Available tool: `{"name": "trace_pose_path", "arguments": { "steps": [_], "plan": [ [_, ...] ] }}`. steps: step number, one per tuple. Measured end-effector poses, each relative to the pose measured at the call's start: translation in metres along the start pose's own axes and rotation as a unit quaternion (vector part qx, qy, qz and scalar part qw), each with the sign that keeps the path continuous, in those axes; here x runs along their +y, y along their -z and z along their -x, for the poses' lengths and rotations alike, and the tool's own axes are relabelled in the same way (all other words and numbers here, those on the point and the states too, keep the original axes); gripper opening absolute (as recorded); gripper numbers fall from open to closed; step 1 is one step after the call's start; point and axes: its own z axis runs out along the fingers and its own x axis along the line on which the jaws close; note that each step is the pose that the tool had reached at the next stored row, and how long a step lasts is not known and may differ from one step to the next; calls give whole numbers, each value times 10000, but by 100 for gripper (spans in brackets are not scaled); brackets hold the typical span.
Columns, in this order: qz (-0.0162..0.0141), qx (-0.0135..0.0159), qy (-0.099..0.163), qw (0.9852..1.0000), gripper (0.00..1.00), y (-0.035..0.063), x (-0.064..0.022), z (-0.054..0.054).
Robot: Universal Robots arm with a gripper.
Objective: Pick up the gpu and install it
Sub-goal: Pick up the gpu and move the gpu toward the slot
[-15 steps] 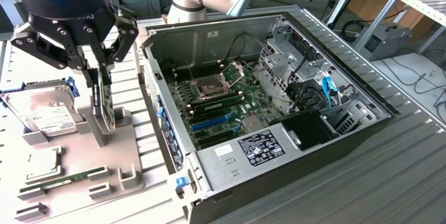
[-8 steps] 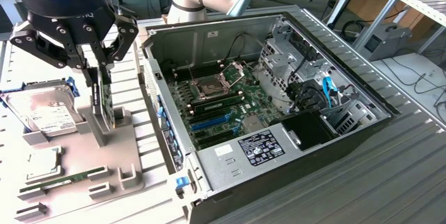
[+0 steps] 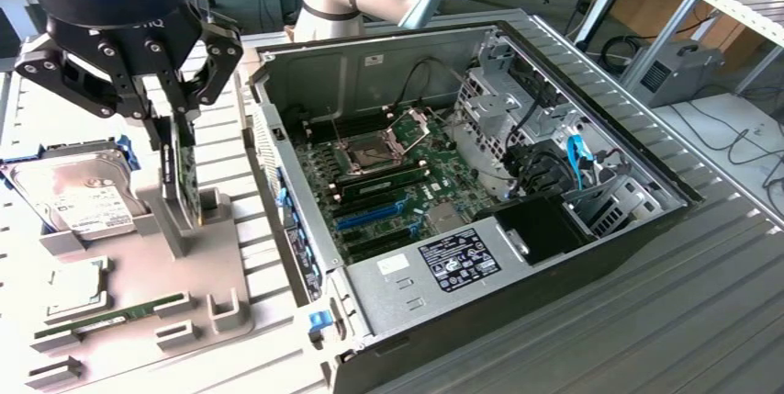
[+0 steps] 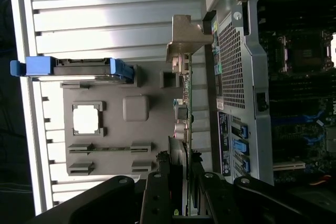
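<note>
The gpu [image 3: 187, 183] stands on edge in a slot of the grey parts holder [image 3: 227, 265], on the exterior view's left. In the wrist view the gpu [image 4: 188, 98] is an edge-on green card with its silver end bracket [image 4: 184, 38] at the far end. My gripper [image 3: 173, 137] comes down over the card from above, one finger on each side, pressed against it. In the wrist view my gripper [image 4: 180, 192] has both black fingers [image 4: 157, 192] flanking the card and its fan. The card's lower edge still sits at the holder's posts.
The open computer case [image 3: 637, 201] lies to the exterior view's right of the holder, with the motherboard [image 3: 405, 174] and blue expansion slots [image 3: 367, 217] exposed. On the holder lie a silver hard drive [image 3: 73, 197], a processor [image 3: 73, 288] and a memory stick [image 3: 110, 318].
</note>
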Motion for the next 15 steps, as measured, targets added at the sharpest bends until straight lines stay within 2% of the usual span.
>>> {"name": "trace_pose_path", "arguments": {
  "steps": [15],
  "plan": [
    [11, 1, 0, 10000, 26, 45, 1, 1]
  ]
}}
